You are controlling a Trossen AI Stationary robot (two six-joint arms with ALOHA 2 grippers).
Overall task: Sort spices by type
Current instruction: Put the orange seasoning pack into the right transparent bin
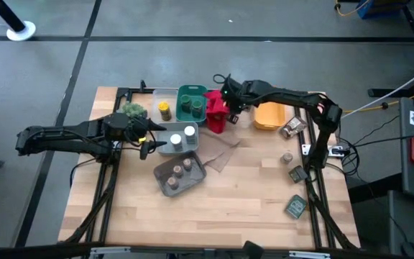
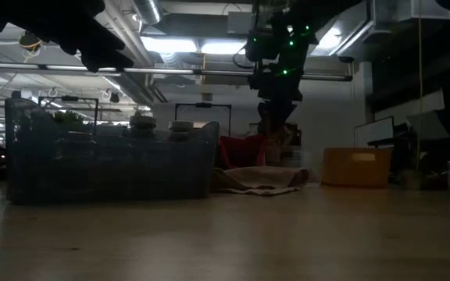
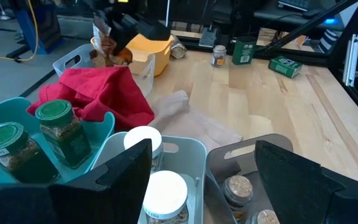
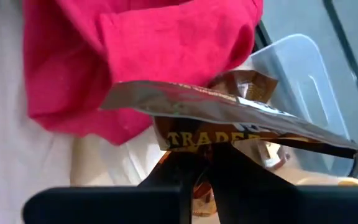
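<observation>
My right gripper hovers over the red cloth at the table's far side, shut on an orange-brown packet; the left wrist view shows that packet hanging. My left gripper is open, its fingers pointing toward the white-lidded jars in a pale bin, touching nothing. Green-lidded jars stand in a teal bin, a yellow-lidded jar in a clear bin, and tan-lidded jars in a grey bin. My right gripper pinches the orange-brown packet between its two fingers at the printed end, coming from above and pointing down. The packet hangs below the fingers, lifted clear above the red cloth, crumpled, with its far sealed edge free.
A yellow tub sits at the far right. Loose jars and packets lie along the right side, with a dark green packet near the front. A brown cloth lies mid-table. A green plant stands far left.
</observation>
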